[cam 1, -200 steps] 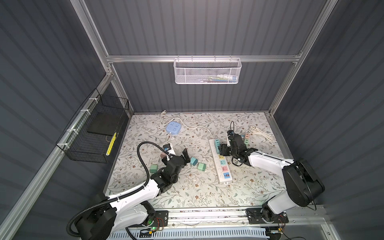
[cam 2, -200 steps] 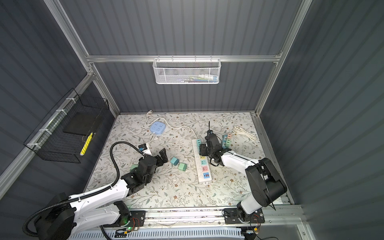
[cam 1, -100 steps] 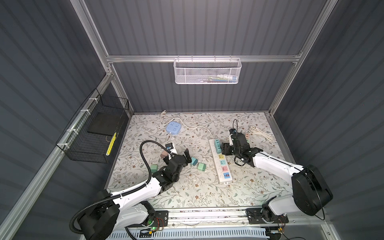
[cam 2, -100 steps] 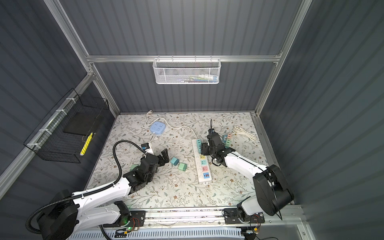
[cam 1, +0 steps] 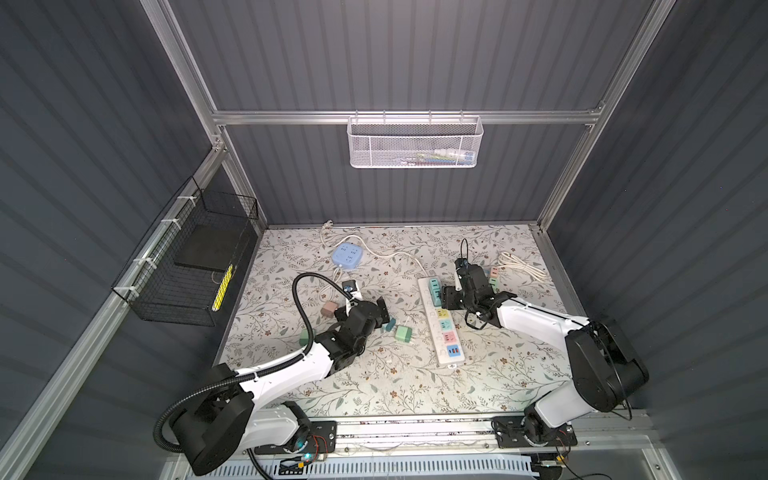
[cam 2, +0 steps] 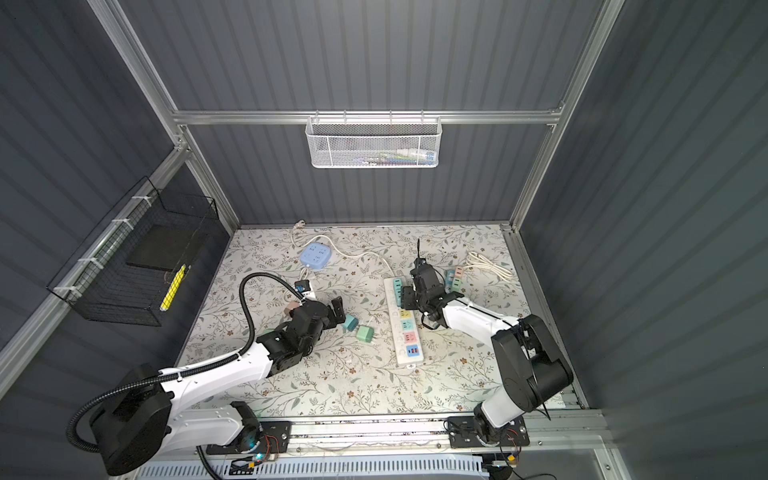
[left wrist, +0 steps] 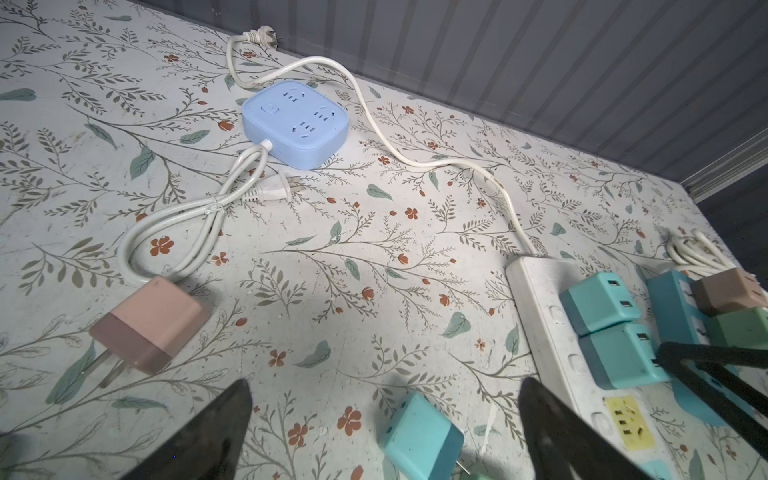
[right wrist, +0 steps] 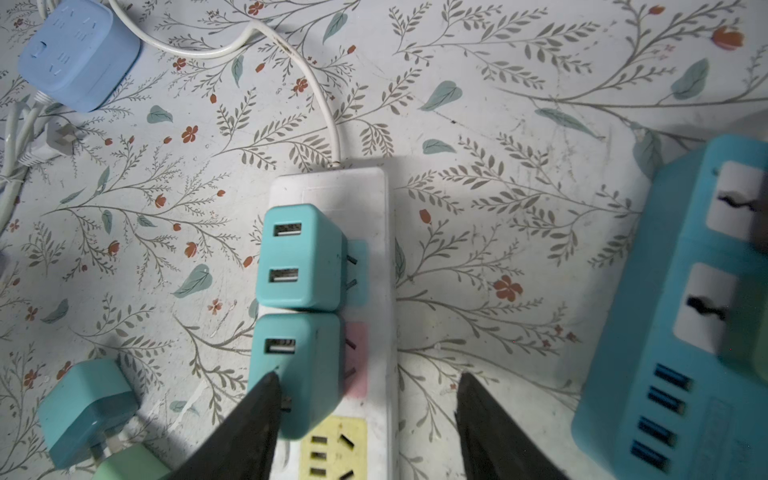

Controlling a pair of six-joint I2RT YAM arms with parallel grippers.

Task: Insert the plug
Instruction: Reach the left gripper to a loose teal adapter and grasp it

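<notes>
A white power strip [cam 1: 444, 332] [cam 2: 405, 332] lies along the middle of the mat. Two teal plugs [right wrist: 297, 257] [right wrist: 291, 357] stand in its far sockets, side by side. My right gripper [right wrist: 368, 378] [cam 1: 451, 297] is open and straddles the strip at the nearer teal plug. One of its fingers [right wrist: 257, 419] overlaps that plug's side, and the other is off the strip's far edge. My left gripper [left wrist: 384, 388] [cam 1: 376, 313] is wide open low over the mat, with a loose teal plug [left wrist: 419, 436] [cam 1: 390, 325] lying between its fingers.
A green plug [cam 1: 402, 333] lies by the loose teal one and a pink plug [left wrist: 153, 324] [cam 1: 328, 308] sits left of my left gripper. A blue square socket block [left wrist: 295, 120] and white cables are at the back. A teal socket tower [right wrist: 685, 332] stands right of the strip.
My left gripper has crept a little toward the loose teal plug. The right gripper stays at the strip, while its elbow swung outward and came back.
</notes>
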